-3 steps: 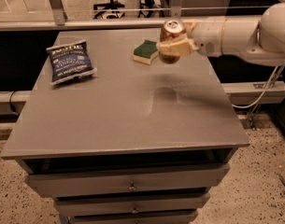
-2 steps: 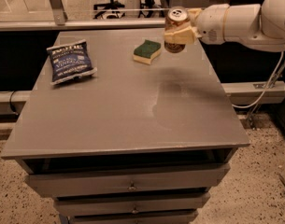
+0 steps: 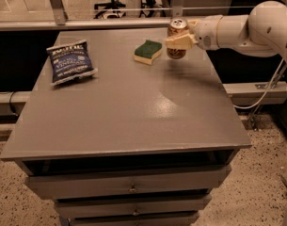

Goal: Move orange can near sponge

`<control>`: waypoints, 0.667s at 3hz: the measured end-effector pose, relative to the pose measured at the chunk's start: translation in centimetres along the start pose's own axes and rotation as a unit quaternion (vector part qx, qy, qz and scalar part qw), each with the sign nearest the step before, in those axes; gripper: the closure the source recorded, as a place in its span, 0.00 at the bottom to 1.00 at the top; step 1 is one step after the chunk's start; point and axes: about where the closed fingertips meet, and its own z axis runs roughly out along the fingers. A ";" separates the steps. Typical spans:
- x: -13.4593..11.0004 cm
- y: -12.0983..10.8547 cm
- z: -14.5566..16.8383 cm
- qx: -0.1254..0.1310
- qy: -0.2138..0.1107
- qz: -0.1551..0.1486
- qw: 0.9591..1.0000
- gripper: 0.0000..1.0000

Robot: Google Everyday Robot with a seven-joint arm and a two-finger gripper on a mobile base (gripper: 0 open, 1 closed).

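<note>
The orange can stands upright at the back right of the grey table, its silver top facing up. My gripper reaches in from the right and is shut on the can's side. The can's base is at or just above the tabletop; I cannot tell if it touches. The sponge, dark green on top with a pale yellow base, lies flat just left of the can, a small gap apart.
A blue chip bag lies at the table's left back. My white arm spans the right back edge. Drawers sit under the tabletop. A rail and chair legs are behind the table.
My gripper with the can has shifted closer to the sponge and lowered toward the tabletop. The sponge and the chip bag have not moved.
</note>
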 end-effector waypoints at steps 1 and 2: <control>1.3 -0.2 1.7 -0.006 -0.002 0.017 1.000 1.00; 2.1 0.2 3.6 -0.016 0.000 0.036 0.999 0.85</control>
